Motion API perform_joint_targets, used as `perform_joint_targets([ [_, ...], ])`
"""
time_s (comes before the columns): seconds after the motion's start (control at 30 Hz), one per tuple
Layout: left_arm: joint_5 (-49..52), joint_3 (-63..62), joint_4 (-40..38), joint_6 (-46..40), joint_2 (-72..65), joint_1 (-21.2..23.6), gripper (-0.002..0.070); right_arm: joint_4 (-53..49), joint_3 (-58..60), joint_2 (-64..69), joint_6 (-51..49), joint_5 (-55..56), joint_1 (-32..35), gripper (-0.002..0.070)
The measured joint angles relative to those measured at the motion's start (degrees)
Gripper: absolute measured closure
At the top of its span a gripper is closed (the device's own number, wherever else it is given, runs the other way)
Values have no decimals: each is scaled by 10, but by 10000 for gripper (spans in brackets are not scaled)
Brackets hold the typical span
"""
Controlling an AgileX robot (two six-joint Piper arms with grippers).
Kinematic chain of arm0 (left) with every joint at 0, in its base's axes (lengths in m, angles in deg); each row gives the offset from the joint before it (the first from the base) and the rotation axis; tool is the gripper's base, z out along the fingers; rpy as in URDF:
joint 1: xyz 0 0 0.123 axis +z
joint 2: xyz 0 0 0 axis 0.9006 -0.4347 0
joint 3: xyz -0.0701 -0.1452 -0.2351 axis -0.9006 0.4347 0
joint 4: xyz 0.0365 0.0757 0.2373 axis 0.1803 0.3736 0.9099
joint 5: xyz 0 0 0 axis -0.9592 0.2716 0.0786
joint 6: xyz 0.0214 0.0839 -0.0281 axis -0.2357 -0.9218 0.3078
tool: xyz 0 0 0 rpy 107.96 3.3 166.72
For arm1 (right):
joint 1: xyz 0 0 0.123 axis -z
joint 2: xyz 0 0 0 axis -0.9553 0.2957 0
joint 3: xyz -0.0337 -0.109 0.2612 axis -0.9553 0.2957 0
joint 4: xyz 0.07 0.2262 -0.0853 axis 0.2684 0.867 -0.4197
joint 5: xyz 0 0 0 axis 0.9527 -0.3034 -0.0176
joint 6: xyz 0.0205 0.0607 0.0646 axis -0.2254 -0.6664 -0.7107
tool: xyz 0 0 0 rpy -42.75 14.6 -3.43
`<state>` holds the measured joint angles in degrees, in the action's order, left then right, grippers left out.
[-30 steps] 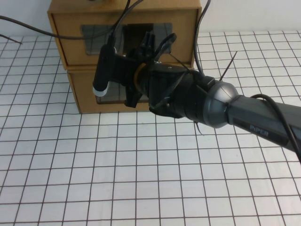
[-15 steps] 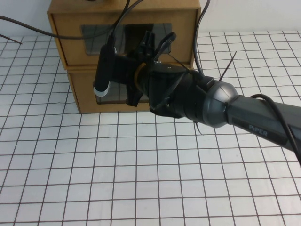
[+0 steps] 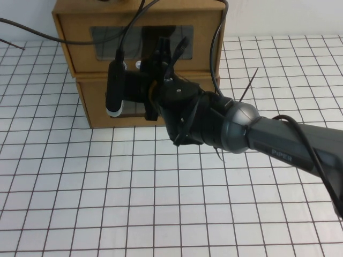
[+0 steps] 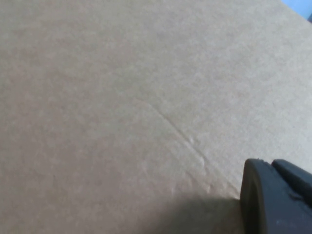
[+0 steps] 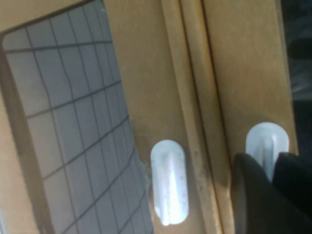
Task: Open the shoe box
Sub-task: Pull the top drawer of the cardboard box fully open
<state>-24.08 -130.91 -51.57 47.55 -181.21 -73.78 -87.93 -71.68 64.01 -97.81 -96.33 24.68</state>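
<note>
Two drawer-style cardboard shoe boxes stand stacked at the far edge of a white grid-marked table (image 3: 107, 187). The upper shoe box (image 3: 144, 21) rests directly on the lower shoe box (image 3: 94, 101), and each has a dark window in its front panel.

The right arm (image 3: 278, 144) reaches across the table to the front of the stack. The right gripper (image 3: 169, 51) is against the front panel of the upper shoe box, over its window. A black wrist camera (image 3: 115, 88) hangs beside the gripper, in front of the joint between the two boxes. Black cables (image 3: 53, 36) run across the upper box's front.

In the right wrist view, two white oval handles sit on the brown panels, one on each side of the seam (image 5: 195, 97) between the boxes. The free handle (image 5: 169, 183) lies just beside a window (image 5: 63, 122) that reflects the table grid. The gripped handle (image 5: 265, 139) lies across the seam from it. The gripper's dark fingers (image 5: 253, 195) are closed on one end of it and hide that end.

The left gripper (image 4: 275, 200) appears at the top edge of the high view, on top of the upper box, and in its own wrist view, as a dark part close against a plain cardboard surface (image 4: 122, 97) that fills the picture. Whether it is open or closed cannot be told.
</note>
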Motion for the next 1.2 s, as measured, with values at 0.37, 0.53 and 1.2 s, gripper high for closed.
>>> perform_joint_targets([
  [0.37, 0, 0, 0, 16, 0, 0, 677, -20, 4, 3, -6, -18, -8, 664],
  [0.53, 14, 0, -7, 33, 0, 0, 677, -31, 46, -24, 1, -49, -26, 665],
  [1.2, 58, -1, -18, 70, 6, -1, 677, 136, 277, -238, -9, -163, -178, 669],
])
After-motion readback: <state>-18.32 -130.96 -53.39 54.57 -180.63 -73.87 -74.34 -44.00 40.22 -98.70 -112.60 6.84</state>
